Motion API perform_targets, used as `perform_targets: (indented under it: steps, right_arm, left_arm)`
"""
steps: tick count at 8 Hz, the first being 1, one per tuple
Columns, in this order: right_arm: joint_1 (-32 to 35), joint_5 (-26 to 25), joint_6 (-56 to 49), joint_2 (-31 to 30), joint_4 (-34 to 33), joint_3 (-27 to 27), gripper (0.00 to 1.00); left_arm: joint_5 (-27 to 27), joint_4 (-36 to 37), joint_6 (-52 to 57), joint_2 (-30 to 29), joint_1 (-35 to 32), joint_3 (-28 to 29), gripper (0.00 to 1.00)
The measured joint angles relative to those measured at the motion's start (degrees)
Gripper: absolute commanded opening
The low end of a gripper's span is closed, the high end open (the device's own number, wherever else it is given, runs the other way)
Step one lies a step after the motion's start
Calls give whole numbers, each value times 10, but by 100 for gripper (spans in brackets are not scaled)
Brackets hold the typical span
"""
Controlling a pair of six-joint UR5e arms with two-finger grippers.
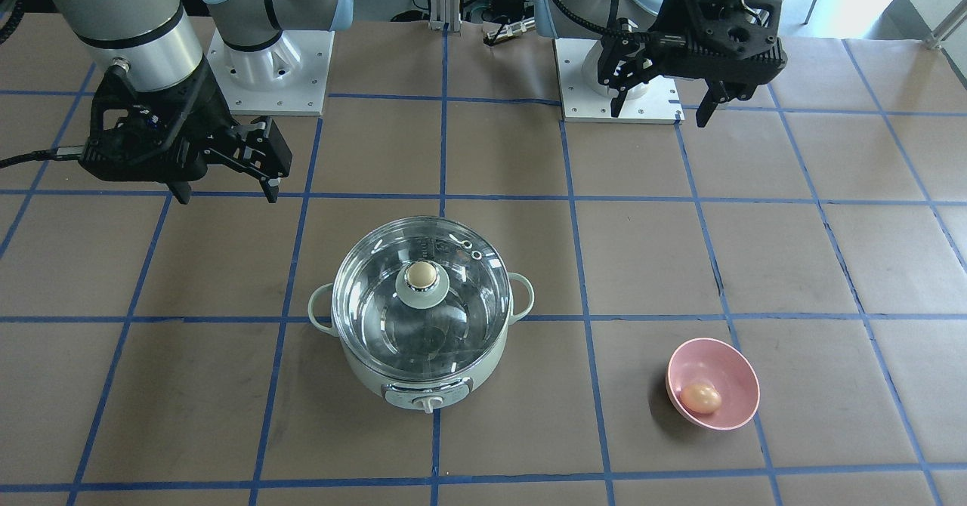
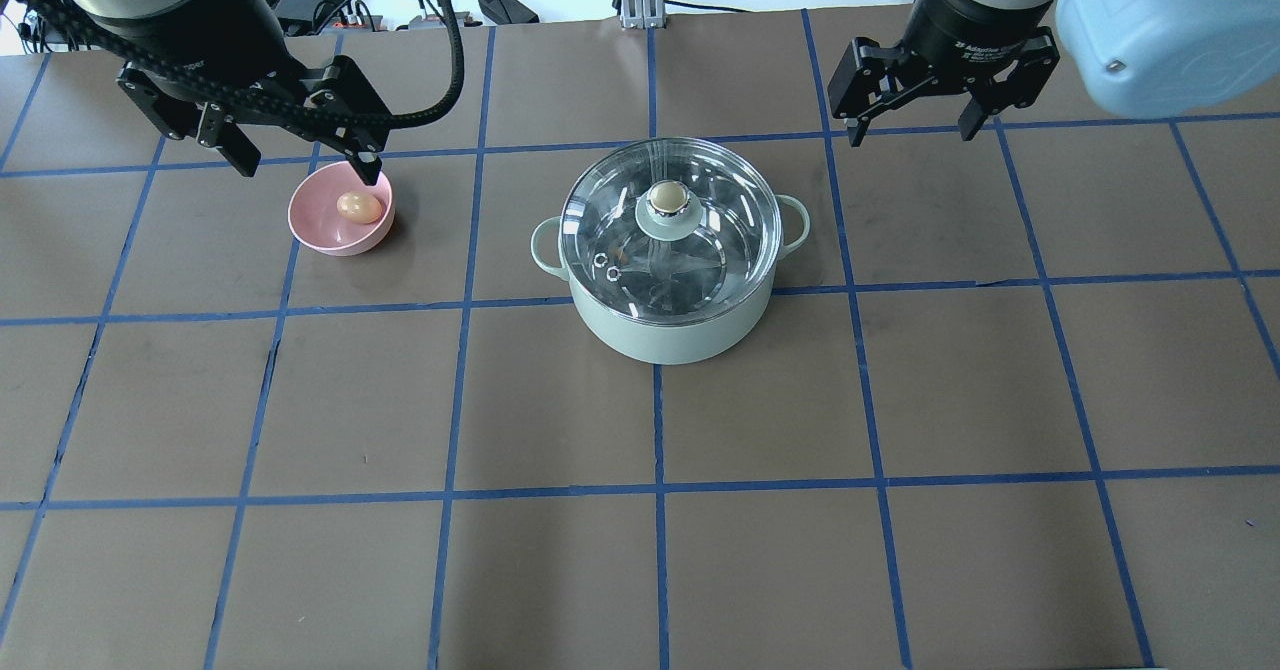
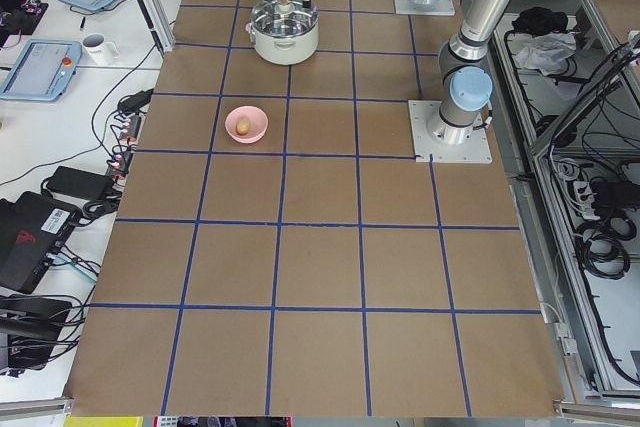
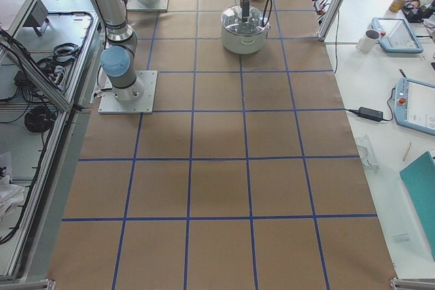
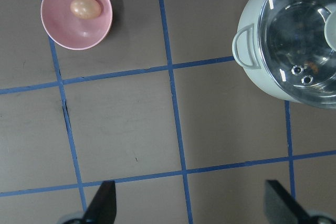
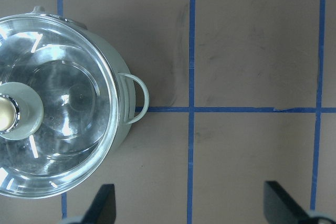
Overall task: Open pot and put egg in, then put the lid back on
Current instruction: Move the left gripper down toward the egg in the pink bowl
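The black two-finger left hand [image 2: 305, 165] hangs fingers-down at ten o'clock in the overhead view, spread wide and empty. The matching right hand [image 2: 912, 135] hangs likewise at two o'clock.

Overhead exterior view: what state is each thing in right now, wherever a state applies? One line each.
pot: closed, upright on the table
lid: seated on the pot
egg: lying in the pink bowl, not gripped
pink bowl: upright, holding the egg
left gripper: open, empty, high above the table
right gripper: open, empty, apart from the pot
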Motion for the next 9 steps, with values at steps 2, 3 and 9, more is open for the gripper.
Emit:
perform_targets:
  steps: [2, 3, 9]
  right_arm:
    - [0, 0, 0, 0, 0, 0, 100]
    - [0, 0, 0, 0, 0, 0, 100]
    - [0, 0, -5, 0, -3, -1, 100]
  left_arm:
    - [0, 1, 0, 0, 0, 0, 100]
    - [0, 2, 0, -2, 1, 0, 100]
    - [0, 163, 9, -136, 49, 1, 100]
